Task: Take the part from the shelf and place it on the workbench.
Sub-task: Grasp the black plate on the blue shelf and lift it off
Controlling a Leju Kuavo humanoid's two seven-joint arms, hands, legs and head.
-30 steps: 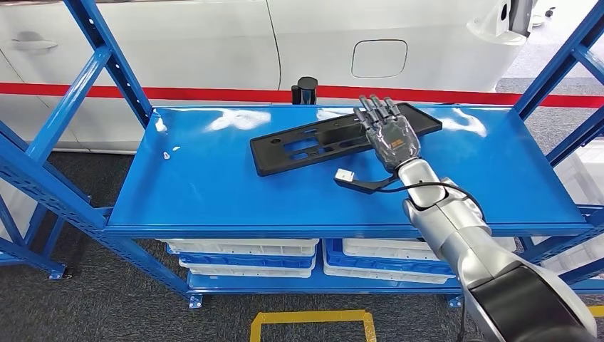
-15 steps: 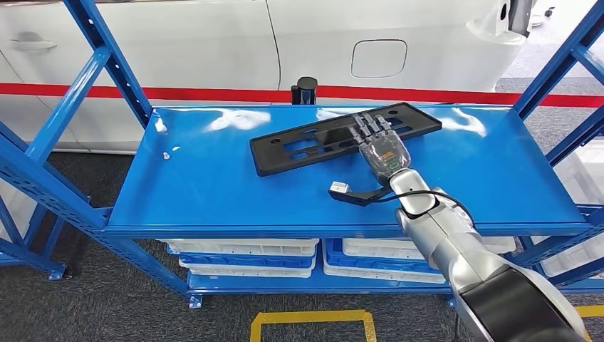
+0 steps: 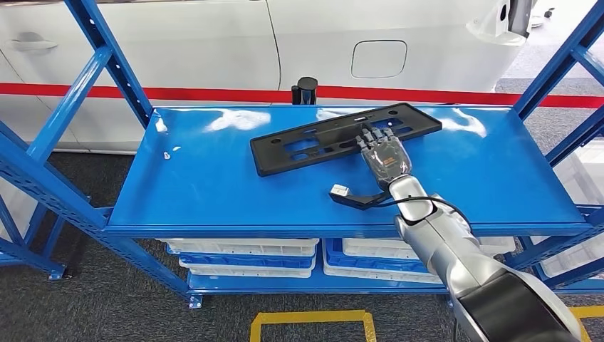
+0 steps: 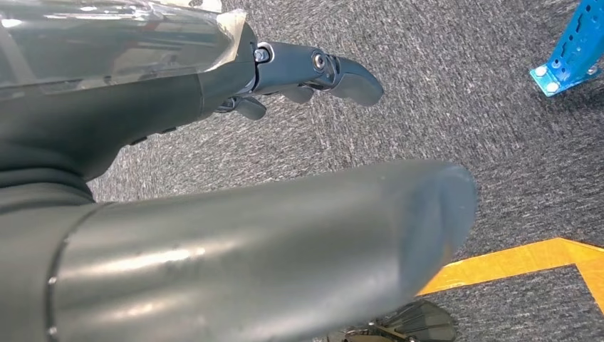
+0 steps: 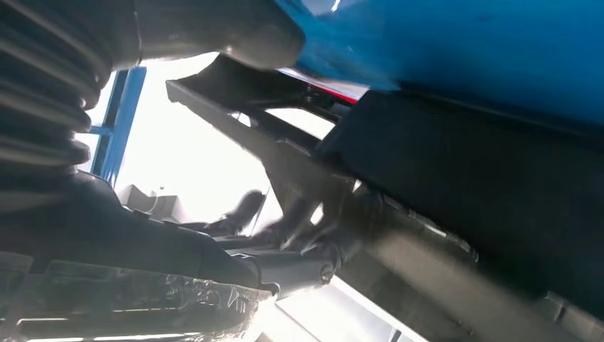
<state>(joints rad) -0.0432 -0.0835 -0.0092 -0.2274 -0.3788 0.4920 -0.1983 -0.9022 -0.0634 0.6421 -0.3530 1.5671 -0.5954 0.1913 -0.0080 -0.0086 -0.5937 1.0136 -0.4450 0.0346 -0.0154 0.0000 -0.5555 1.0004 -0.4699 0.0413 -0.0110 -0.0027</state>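
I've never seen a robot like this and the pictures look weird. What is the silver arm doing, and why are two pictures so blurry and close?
The silver arm belongs to a walking robot. The big picture comes from a camera high on its body, looking down at a blue shelf. A long black part lies there, and the right hand rests its fingers on it; whether it grips yet, I cannot tell. The close pictures come from cameras at the wrists. One peers past the right hand at the black part from up close. The other shows the left hand hanging over grey carpet, holding nothing.
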